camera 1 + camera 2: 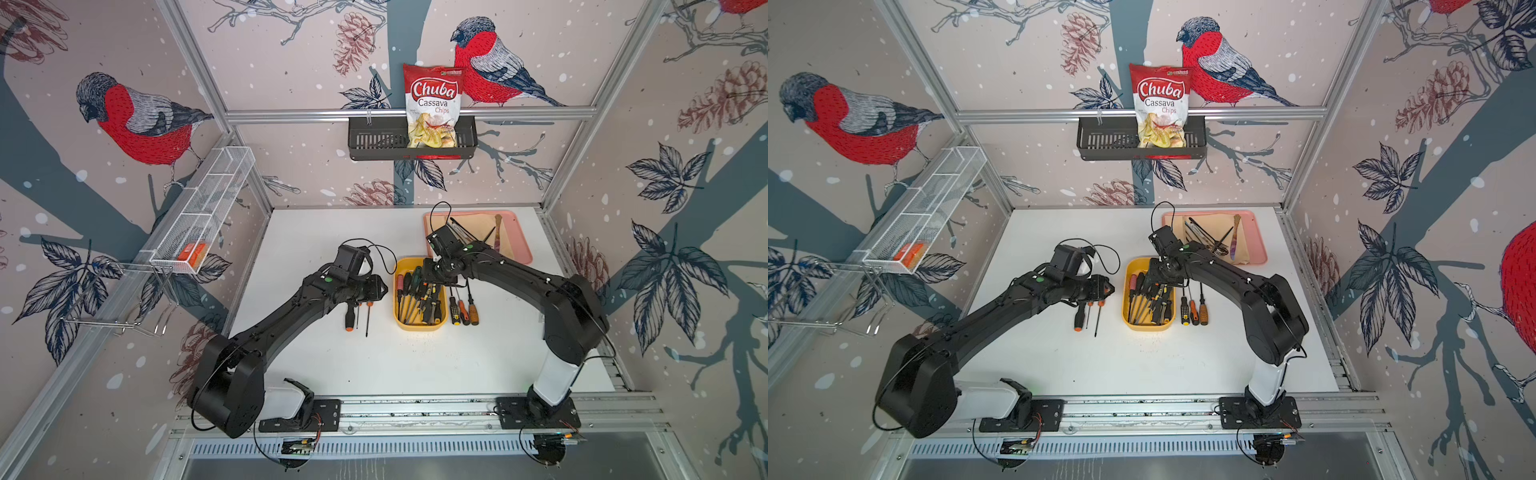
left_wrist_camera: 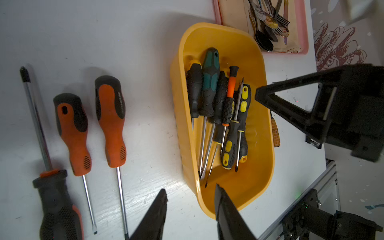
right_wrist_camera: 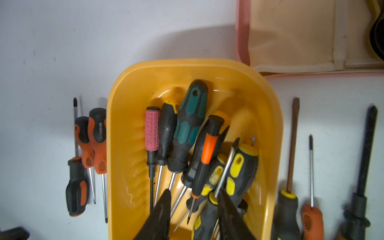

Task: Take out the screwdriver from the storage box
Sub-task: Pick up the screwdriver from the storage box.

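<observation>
The storage box is a yellow tub in the middle of the white table, and it holds several screwdrivers. A green-handled screwdriver lies among them. My right gripper hangs over the box, open, its fingers straddling shafts and yellow-black handles without closing on any. My left gripper is open and empty just left of the box, above the table. Its fingertips are near the box's corner.
Three screwdrivers lie left of the box and three more lie right of it. A pink tray with cutlery sits behind. On the back wall hangs a black basket with a chips bag.
</observation>
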`<action>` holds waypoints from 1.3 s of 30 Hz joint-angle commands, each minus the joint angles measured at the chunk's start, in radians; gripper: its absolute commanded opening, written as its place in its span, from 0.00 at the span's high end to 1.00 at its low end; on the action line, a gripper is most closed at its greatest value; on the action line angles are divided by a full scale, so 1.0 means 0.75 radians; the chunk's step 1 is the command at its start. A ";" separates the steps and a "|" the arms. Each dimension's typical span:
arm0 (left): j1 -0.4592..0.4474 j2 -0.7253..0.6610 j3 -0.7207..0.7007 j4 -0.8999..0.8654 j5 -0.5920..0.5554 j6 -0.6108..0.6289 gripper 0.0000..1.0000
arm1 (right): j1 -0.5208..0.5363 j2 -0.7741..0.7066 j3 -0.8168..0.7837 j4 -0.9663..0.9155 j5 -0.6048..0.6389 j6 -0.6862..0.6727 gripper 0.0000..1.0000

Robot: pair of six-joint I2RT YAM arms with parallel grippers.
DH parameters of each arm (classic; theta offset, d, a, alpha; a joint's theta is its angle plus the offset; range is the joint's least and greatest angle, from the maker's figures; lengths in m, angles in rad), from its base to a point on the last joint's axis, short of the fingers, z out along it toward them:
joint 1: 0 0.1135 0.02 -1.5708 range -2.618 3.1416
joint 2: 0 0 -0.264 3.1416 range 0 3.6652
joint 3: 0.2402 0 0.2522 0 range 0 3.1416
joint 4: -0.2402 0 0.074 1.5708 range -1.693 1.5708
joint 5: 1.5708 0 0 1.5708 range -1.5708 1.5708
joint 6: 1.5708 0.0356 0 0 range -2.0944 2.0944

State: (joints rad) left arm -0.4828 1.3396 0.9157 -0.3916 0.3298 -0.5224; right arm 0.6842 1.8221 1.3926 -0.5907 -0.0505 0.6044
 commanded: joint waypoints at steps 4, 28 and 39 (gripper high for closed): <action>-0.004 -0.029 -0.024 0.065 0.045 -0.024 0.59 | -0.006 0.128 0.105 -0.074 0.067 -0.005 0.62; -0.005 -0.087 -0.107 0.075 0.022 -0.063 0.60 | -0.025 0.333 0.227 -0.078 0.052 -0.041 0.77; -0.006 -0.079 -0.100 0.088 0.028 -0.071 0.60 | -0.021 0.294 0.257 -0.106 0.045 -0.063 0.91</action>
State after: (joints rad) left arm -0.4847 1.2766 0.8360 -0.3492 0.3393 -0.5728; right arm 0.6659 2.0621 1.5764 -0.6472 -0.0143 0.5735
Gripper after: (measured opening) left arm 0.406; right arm 0.143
